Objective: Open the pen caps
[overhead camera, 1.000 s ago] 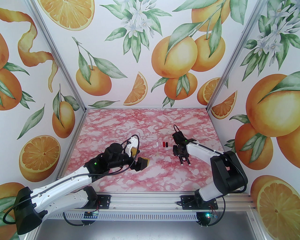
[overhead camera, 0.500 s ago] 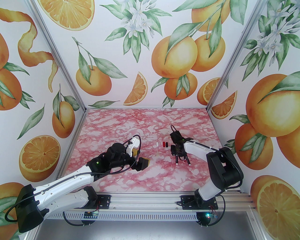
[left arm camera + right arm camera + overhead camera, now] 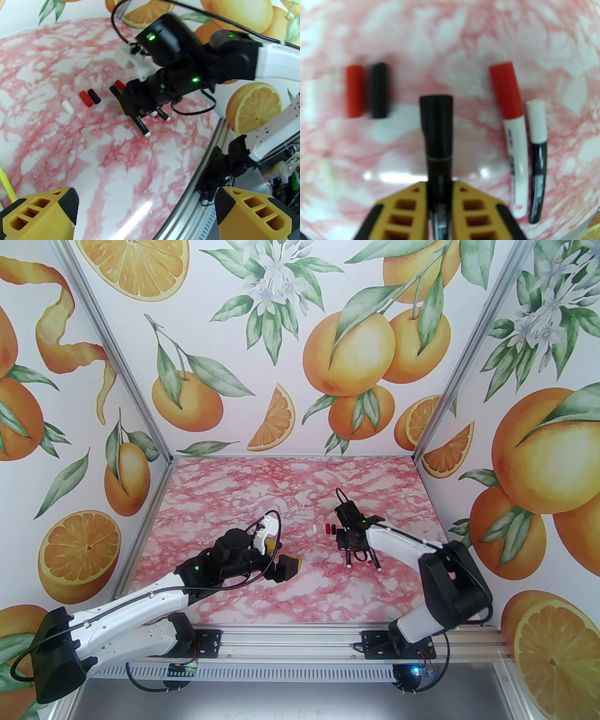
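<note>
Panels printed with oranges (image 3: 300, 333) wall in a pink marbled desk (image 3: 281, 474) on three sides. The left arm (image 3: 140, 605) reaches from the near left corner to a spot left of centre. The left jaws stand wide apart with nothing between them. The right arm (image 3: 403, 544) reaches from the near right corner toward the middle. The right jaws are clamped on the barrel of a black pen (image 3: 438, 131). Its black cap is on and points toward the far edge, and in the left wrist view its white tail end sticks out below the jaws.

Just right of the held pen, two more pens lie side by side. One is a red-capped pen (image 3: 514, 140) with a white barrel; the other is a white-tipped pen (image 3: 537, 152) with a black barrel. Print runs along all three barrels but is too blurred to read.

Four loose caps lie near the desk's middle, left of the held pen. A black cap (image 3: 94, 96) and a red cap (image 3: 85, 99) lie close side by side, with a white cap (image 3: 68, 107) just beyond them. A pale yellow cap (image 3: 88, 138) lies apart, closer to the near edge. From above, the black cap sits against the right arm's wrist and is hard to separate from it.

A thin yellow stick (image 3: 8, 185) is cut off at the edge of the left wrist view, and what it is cannot be told.
</note>
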Controlling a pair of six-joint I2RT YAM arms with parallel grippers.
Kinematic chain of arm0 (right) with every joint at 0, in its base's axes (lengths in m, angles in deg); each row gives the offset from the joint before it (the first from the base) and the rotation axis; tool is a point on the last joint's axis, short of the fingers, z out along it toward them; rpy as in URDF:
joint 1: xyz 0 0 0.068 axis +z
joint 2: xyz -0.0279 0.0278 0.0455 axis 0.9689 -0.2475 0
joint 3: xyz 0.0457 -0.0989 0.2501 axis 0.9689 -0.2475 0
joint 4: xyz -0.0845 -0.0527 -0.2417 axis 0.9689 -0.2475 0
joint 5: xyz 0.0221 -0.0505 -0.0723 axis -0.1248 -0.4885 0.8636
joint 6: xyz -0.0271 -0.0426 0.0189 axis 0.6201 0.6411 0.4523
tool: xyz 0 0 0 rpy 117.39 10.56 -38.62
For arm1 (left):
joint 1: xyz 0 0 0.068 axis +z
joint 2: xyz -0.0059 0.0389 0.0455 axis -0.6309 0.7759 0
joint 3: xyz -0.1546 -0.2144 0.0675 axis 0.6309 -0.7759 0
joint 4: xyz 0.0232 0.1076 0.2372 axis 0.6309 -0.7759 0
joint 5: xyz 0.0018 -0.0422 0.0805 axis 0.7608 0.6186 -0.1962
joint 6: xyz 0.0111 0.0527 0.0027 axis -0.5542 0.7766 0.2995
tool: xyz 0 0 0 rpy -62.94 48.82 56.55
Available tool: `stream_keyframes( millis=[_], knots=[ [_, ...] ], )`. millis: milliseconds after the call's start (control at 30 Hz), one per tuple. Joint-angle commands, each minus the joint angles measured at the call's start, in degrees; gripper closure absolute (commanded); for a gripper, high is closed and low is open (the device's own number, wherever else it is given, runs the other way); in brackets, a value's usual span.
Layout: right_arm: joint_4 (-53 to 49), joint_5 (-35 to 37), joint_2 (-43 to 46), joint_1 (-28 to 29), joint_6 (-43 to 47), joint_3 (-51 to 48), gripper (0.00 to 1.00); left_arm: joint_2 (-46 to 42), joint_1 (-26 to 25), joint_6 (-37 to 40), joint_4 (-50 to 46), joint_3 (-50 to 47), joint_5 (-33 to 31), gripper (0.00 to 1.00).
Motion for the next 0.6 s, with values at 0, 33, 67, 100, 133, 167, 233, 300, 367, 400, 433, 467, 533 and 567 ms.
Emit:
stream_keyframes(
  millis=[0, 33, 67, 100, 133, 167, 233, 300, 367, 400, 433, 467, 533, 567],
  knots=[
    [2.3, -3.2, 6.7, 2.3, -2.3, -1.7, 0.83, 1.7, -0.2, -3.5, 5.6, -1.1, 2.1, 0.0],
    [2.8, -4.1, 8.7, 3.0, -2.9, -2.2, 0.83, 2.5, -0.3, -4.0, 6.4, -1.2, 2.4, 0.0],
    [3.6, -5.3, 10.7, 3.6, -3.7, -2.8, 0.83, 3.1, -0.3, -4.5, 7.2, -1.3, 2.6, 0.0],
    [4.4, -6.5, 12.4, 4.0, -4.3, -3.3, 0.83, 3.7, -0.3, -5.1, 8.3, -1.4, 3.0, 0.0],
    [5.1, -7.9, 14.3, 4.5, -5.1, -3.9, 0.83, 4.1, -0.3, -5.8, 9.9, -1.7, 3.6, 0.01],
    [6.1, -9.4, 16.1, 4.8, -5.9, -4.3, 0.83, 4.7, -0.3, -6.7, 11.4, -1.9, 3.9, 0.01],
    [7.7, -12.6, 19.0, 5.2, -7.3, -5.1, 0.82, 5.5, -0.3, -8.0, 14.0, -2.1, 4.7, 0.01],
    [9.0, -15.4, 21.4, 5.4, -8.6, -5.8, 0.82, 6.5, -0.3, -9.0, 15.4, -2.1, 5.1, 0.03],
    [11.0, -18.1, 23.7, 5.5, -10.1, -6.6, 0.82, 7.6, -0.4, -10.2, 17.0, -2.1, 5.6, 0.05],
    [12.3, -19.7, 24.8, 5.5, -11.0, -7.2, 0.82, 8.2, -0.5, -10.8, 18.2, -2.2, 6.1, 0.06],
    [13.7, -21.1, 25.9, 5.7, -11.9, -7.7, 0.82, 8.7, -0.5, -11.7, 19.4, -2.3, 6.5, 0.07],
    [14.6, -22.0, 26.8, 5.7, -12.6, -8.1, 0.82, 9.1, -0.5, -12.4, 20.6, -2.3, 6.8, 0.08],
    [17.3, -24.5, 28.8, 5.7, -14.4, -9.1, 0.81, 10.0, -0.7, -13.7, 22.9, -2.2, 7.5, 0.11],
    [18.7, -25.3, 29.7, 5.7, -15.2, -9.6, 0.81, 10.4, -0.8, -14.1, 23.7, -2.1, 7.9, 0.12]
  ],
)
